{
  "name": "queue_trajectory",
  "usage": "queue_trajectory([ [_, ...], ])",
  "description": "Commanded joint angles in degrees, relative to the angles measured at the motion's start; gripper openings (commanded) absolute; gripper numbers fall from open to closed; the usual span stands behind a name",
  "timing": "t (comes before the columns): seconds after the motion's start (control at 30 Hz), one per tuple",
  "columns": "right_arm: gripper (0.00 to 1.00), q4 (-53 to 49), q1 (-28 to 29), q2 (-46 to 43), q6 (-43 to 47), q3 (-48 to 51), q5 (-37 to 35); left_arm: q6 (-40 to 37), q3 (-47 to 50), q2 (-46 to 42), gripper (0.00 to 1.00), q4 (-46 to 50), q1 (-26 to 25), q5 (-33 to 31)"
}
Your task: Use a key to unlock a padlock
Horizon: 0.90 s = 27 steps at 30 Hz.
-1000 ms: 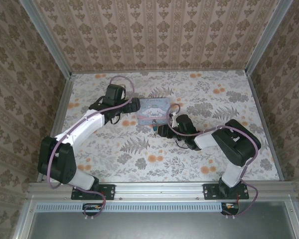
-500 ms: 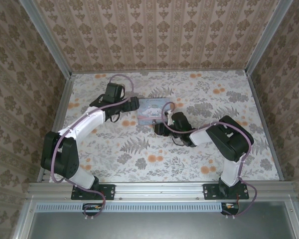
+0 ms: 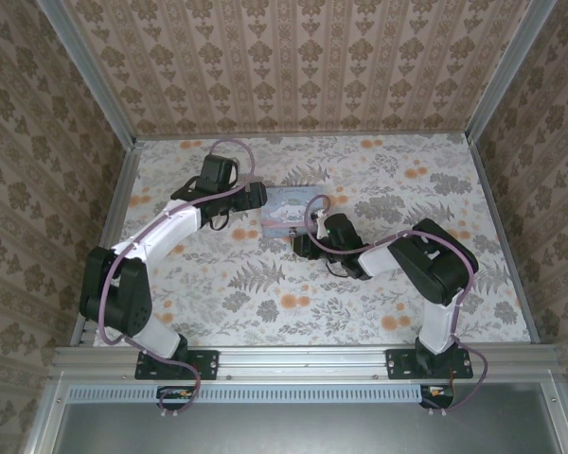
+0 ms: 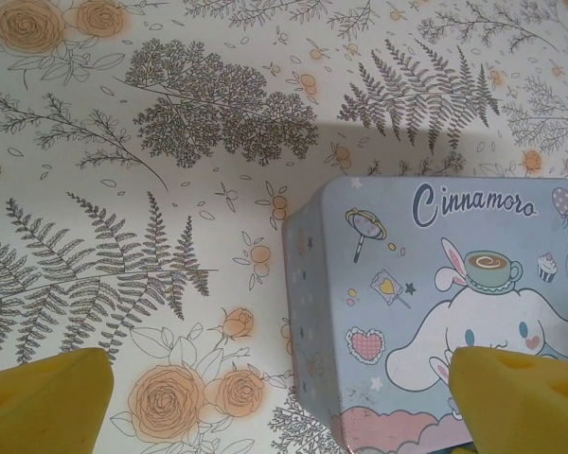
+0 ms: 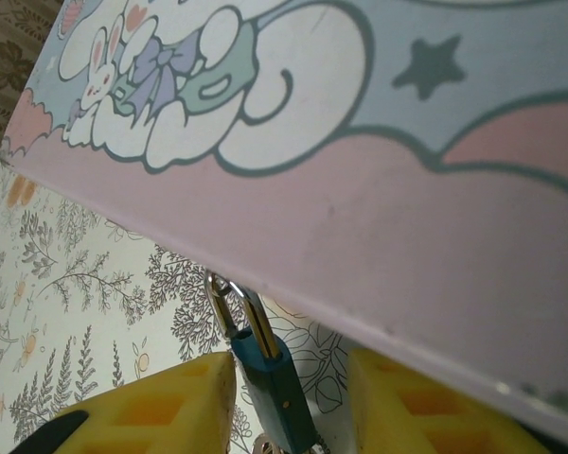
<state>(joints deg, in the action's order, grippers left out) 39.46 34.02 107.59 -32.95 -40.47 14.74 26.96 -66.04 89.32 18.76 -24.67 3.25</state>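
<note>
Plainly, we see the padlock at the near side of the blue box, its shackle running up to the box's edge. The box sits toward the table's far edge, about midway between its side edges. Our right gripper has its jaws partly parted around the lock's teal body, with a gap on one side. Our left gripper is spread wide, gripping nothing, one fingertip over the box lid.

Right wrist: padlock lower body was cut off by bottom edge; shackle top hidden behind box rim. Box ran past top, right edges. Top external: padlock too small to tell. Left wrist: right finger pad covered part of box.
</note>
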Motion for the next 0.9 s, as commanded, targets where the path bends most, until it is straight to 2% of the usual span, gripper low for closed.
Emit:
queue_trajectory([
  [0.0, 0.34, -1.2, 1.2, 2.2, -1.0, 0.0, 0.6, 0.1, -1.6, 1.0, 1.0, 1.3, 0.3, 0.9],
  [0.13, 0.26, -0.2, 1.2, 2.6, -1.9, 0.3, 0.3, -0.2, -1.7, 0.9, 1.0, 1.3, 0.5, 1.3],
  [0.33, 0.01, 0.0, 1.1, 1.2, -3.4, 1.6, -1.2, -0.6, -1.9, 0.9, 1.0, 2.0, 0.5, 1.5],
  [0.37, 0.0, -0.5, 1.1, 0.5, -3.7, 1.9, -1.8, -0.7, -2.1, 1.0, 1.0, 2.5, 0.4, 1.5],
  [0.53, 0.0, -3.7, 0.8, -2.7, -5.9, 3.2, -4.4, -2.7, -3.2, 1.2, 1.0, 4.5, -1.1, 0.0],
  [0.6, 0.0, -4.9, 0.7, -3.9, -7.5, 3.7, -5.3, -3.9, -4.1, 1.7, 1.0, 5.9, -4.2, -2.9],
  [0.87, 0.0, -7.1, 0.3, -7.1, -13.6, 5.9, -8.1, -6.0, -6.9, 5.5, 1.0, 8.6, -10.6, -12.0],
])
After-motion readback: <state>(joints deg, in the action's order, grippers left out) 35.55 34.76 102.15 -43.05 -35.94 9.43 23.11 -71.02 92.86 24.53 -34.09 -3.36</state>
